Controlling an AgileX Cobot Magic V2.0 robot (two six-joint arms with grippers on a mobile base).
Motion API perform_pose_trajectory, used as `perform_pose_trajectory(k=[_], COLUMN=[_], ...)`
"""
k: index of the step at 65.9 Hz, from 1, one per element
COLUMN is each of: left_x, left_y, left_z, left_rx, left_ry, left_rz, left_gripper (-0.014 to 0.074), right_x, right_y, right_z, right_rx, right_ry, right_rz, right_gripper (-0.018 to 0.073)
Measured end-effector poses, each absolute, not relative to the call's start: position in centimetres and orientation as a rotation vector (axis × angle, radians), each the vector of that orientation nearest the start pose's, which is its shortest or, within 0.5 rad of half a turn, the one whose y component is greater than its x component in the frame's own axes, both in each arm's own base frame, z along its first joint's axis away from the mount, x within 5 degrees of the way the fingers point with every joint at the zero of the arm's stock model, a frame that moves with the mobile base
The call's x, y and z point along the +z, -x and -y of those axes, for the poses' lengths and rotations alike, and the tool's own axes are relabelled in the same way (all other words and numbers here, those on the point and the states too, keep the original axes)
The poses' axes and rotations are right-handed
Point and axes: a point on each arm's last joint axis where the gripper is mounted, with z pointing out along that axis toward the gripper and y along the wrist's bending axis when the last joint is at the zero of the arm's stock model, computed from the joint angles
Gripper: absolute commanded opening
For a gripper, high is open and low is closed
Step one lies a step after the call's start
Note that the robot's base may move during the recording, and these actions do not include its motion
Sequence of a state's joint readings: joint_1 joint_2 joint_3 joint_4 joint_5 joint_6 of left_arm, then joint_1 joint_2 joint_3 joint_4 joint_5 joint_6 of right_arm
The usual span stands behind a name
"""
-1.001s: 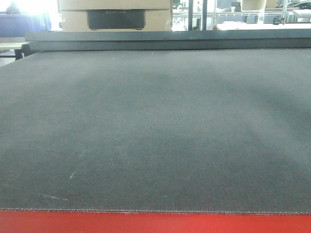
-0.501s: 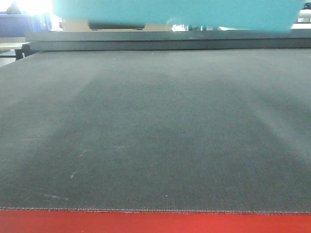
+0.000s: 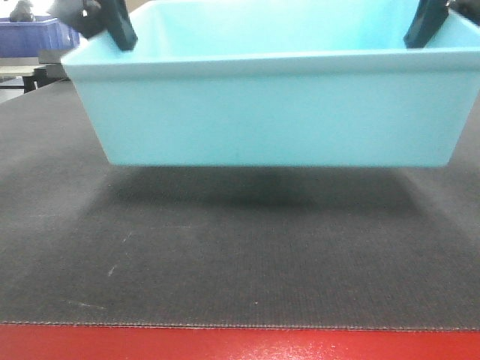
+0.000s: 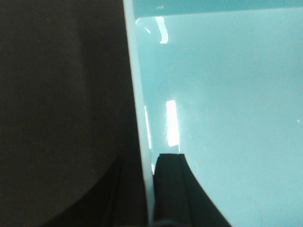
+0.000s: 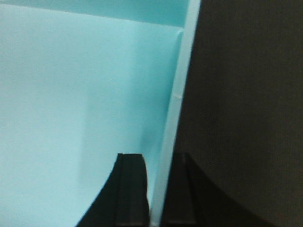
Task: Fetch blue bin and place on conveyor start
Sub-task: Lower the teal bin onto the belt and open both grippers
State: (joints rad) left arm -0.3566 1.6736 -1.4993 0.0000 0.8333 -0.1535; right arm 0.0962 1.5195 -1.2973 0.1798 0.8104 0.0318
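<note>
The blue bin (image 3: 277, 112), a pale turquoise tub, hangs a little above the black conveyor belt (image 3: 225, 255), casting a shadow under it. The belt's red front edge (image 3: 240, 345) runs along the bottom. My left gripper (image 3: 112, 26) is shut on the bin's left wall; in the left wrist view its jaws (image 4: 147, 189) straddle the rim (image 4: 137, 94). My right gripper (image 3: 426, 22) is shut on the right wall; in the right wrist view its jaws (image 5: 158, 189) pinch the rim (image 5: 177, 94). The bin looks empty inside (image 5: 71, 94).
A dark royal-blue bin (image 3: 34, 36) stands at the far left behind the belt. The belt (image 4: 61, 94) stretches out beside both side walls of the tub (image 5: 246, 94).
The bin has come down from the top edge of the front view to fill its upper half, close above the belt. Two seconds ago it was out of view.
</note>
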Motion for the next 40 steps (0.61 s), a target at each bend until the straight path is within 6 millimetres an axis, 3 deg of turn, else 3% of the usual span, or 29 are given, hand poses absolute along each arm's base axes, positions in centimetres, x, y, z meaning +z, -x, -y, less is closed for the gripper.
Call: perform_pose_trajectory(k=[5, 9, 18, 20, 22, 33, 40], left_x=[32.1, 31.7, 31.4, 31.4, 31.4, 31.4, 32.8], left_y=[-35.3, -35.5, -35.7, -35.7, -35.7, -35.5, -34.8], left_z=[13.1, 13.1, 13.0, 13.0, 12.9, 12.8, 12.6], left_rx=[-0.215, -0.216, -0.198, -0.197, -0.196, -0.193, -0.202], left_ry=[-0.250, -0.249, -0.254, -0.256, -0.254, -0.255, -0.252], left_rz=[-2.509, -2.519, -2.527, -2.527, -2.529, -2.540, -2.507], left_gripper=[-0.0008, 0.0097, 0.0464, 0.0548, 0.0633, 0.0507, 0.0414], right_x=[31.5, 30.9, 30.5, 30.5, 30.5, 31.5, 32.7], right_y=[-33.0, -33.4, -33.7, -33.7, -33.7, -34.0, -34.1], right_z=[-4.4, -4.4, -4.4, -4.4, -4.4, -4.3, -4.3], right_rx=[0.265, 0.261, 0.252, 0.251, 0.248, 0.240, 0.240], right_ry=[-0.025, -0.020, -0.013, -0.012, -0.009, 0.000, 0.004], right_rz=[-2.535, -2.552, -2.562, -2.560, -2.558, -2.527, -2.488], right_gripper=[0.0020, 0.0180, 0.0521, 0.0577, 0.0575, 0.0541, 0.0482])
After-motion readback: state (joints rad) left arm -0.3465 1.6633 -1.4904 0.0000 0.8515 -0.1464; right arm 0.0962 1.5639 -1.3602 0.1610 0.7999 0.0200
